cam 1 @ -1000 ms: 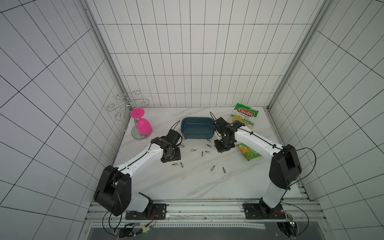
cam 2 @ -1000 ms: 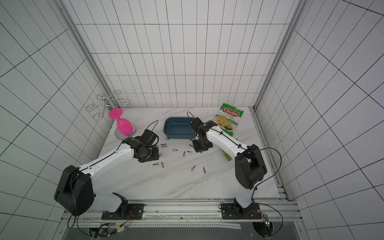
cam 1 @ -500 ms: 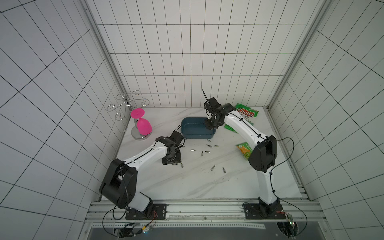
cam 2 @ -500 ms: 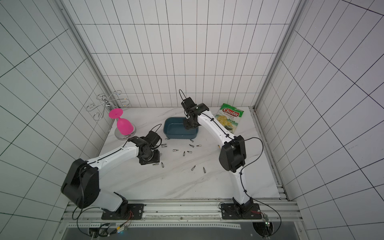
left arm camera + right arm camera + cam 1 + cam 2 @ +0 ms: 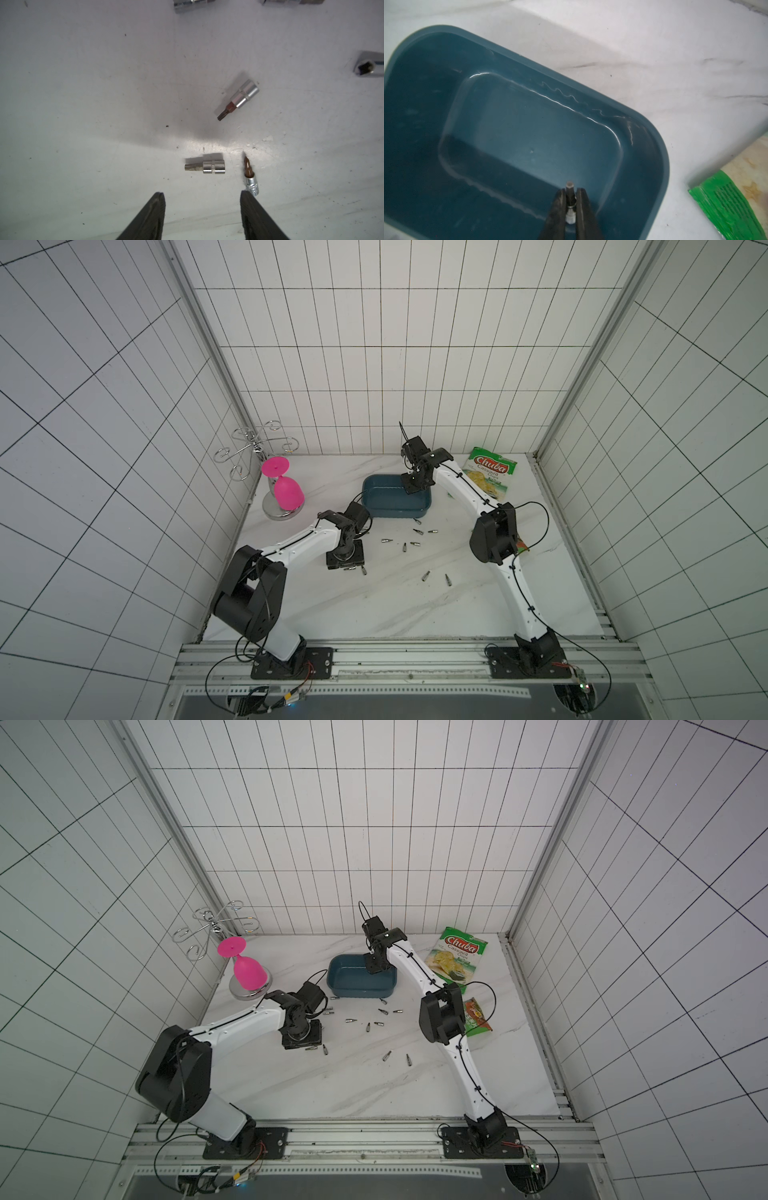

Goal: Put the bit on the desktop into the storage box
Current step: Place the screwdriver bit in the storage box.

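Left wrist view looks down on the white marble-look surface, where the left gripper hangs with its jaws about half apart and nothing between them. Ahead of it lies a short silver-collared bit, set lengthwise along the line on which the jaws close. An orange-tipped bit lies just beside one finger. If this gripper drops as it stands, that finger may land on or nudge the orange-tipped bit and send it rolling. A squeeze on the ends of the silver-collared bit could also make it pivot and pop free.

Further right, in both top views, other loose bits lie scattered on the surface between the arms, so most of the task looks undone.

Behind them sits the shallow dark teal-blue plastic storage box, its floor bare as far as the right wrist view shows. Over it the right gripper is clamped tight on a thin dark-shafted bit, held along the fingers and near one short end wall. Let go from there, the bit could strike the sloped wall, bounce, and hop over the low rim. A green snack bag lies near that end, and an escaped bit might slide under it out of reach.
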